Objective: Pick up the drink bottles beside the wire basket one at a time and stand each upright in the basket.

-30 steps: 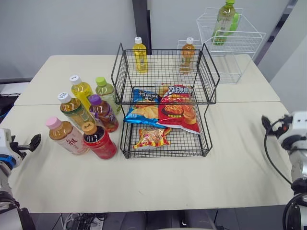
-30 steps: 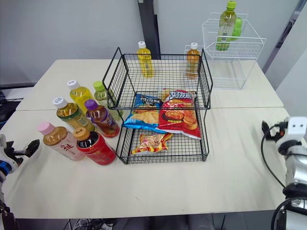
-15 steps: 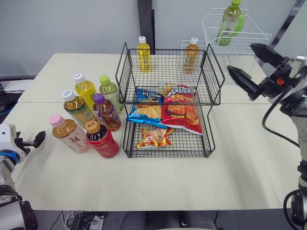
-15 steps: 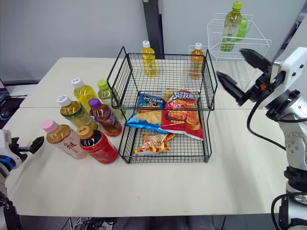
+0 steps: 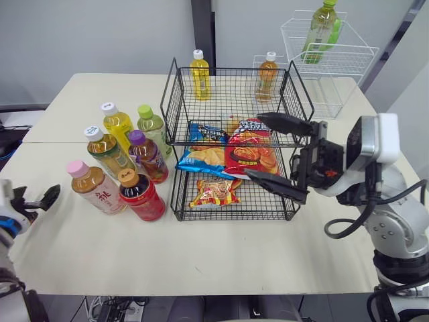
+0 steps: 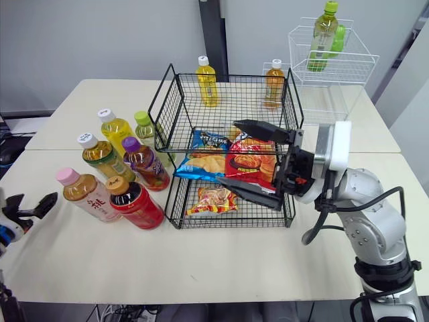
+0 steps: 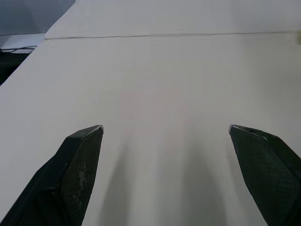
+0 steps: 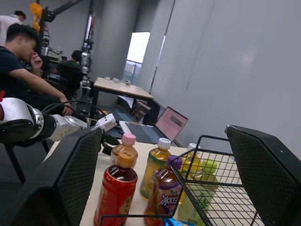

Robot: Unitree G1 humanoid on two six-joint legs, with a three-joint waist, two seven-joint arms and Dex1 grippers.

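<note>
Several drink bottles stand left of the black two-tier wire basket (image 5: 231,137): a pink-capped one (image 5: 90,188), a red one (image 5: 139,196), a purple-capped one (image 5: 147,156) and others behind. A yellow bottle (image 5: 197,74) and an amber bottle (image 5: 265,76) stand upright on the table behind the basket. My right gripper (image 5: 252,145) is open and empty, level with the basket's right front, its fingers pointing left. In its wrist view the red bottle (image 8: 115,193) is nearest. My left gripper (image 7: 164,127) is open and empty over bare table at the far left, apart from the bottles.
Snack bags (image 5: 251,154) lie in the basket's lower tier. A white wire rack (image 5: 335,60) at the back right holds a green bottle (image 5: 322,23). A seated person (image 8: 19,52) is far off in the right wrist view.
My right arm swung up and left from the table's right edge to the front of the black basket, still open. The left gripper barely moved.
</note>
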